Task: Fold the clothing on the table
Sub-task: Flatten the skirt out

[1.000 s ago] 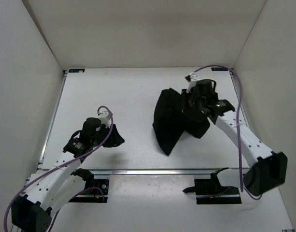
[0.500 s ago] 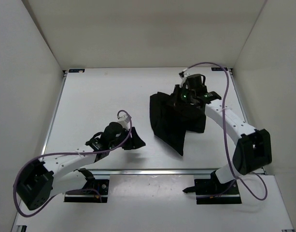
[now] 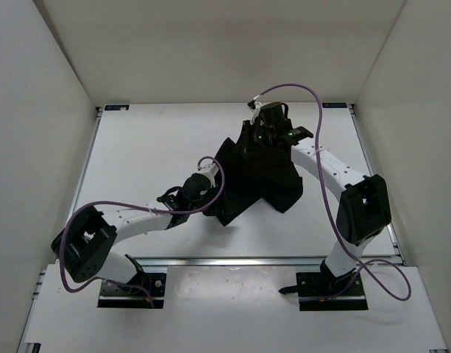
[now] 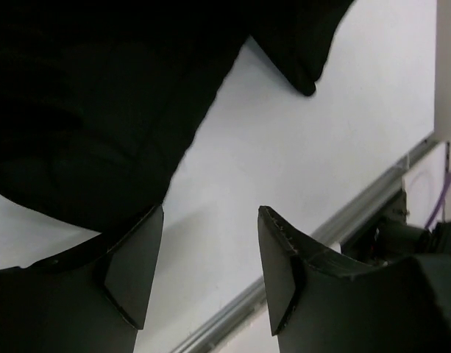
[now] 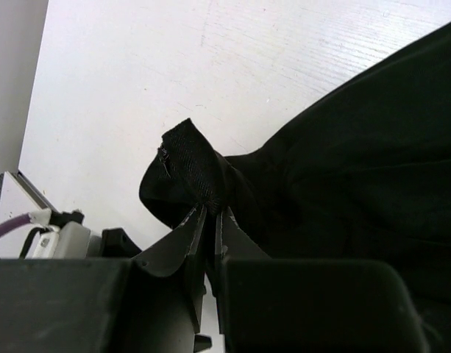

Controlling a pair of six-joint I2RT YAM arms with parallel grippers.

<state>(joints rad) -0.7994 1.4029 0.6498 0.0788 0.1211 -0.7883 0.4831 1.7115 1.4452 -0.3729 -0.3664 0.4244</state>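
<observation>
Left tool (image 4: 209, 220), previously apart, now beside skirt (image 3: 258, 176)

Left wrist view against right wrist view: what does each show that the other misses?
Only the left wrist: the left end effector open over bare table, nothing between its fingers, plus the metal rail along the table's edge. Only the right wrist: the right end effector shut on a bunched fold of the skirt. Both: the black skirt and the white table.
</observation>
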